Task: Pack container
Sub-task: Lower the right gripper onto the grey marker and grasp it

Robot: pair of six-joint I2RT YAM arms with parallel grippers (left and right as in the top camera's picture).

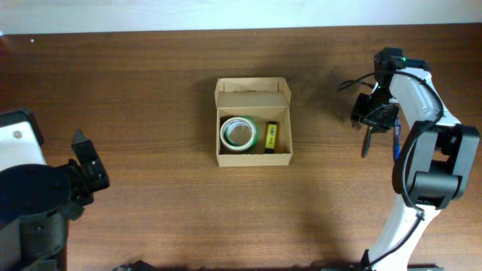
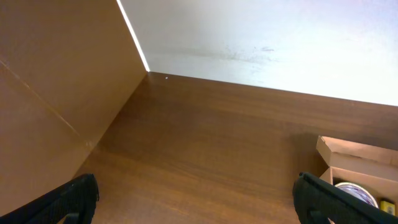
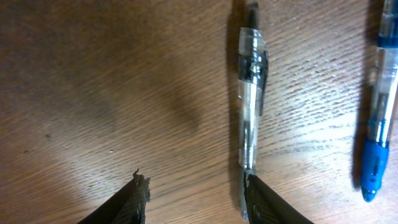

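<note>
The container (image 1: 254, 156) is a tan cardboard box at the table's middle, its flap lid open toward the back. Inside lie a green-and-white tape roll (image 1: 239, 134) and a small yellow item (image 1: 270, 135). The box's corner shows in the left wrist view (image 2: 357, 155). My right gripper (image 3: 196, 186) is open, low over the table at the right; a black-and-clear pen (image 3: 250, 118) lies along its right finger. A blue pen (image 3: 380, 112) lies further right. My left gripper (image 2: 199, 199) is open and empty at the table's left (image 1: 84, 169).
The brown wooden table (image 1: 151, 90) meets a white wall at the back. The two pens (image 1: 367, 141) lie near the right arm.
</note>
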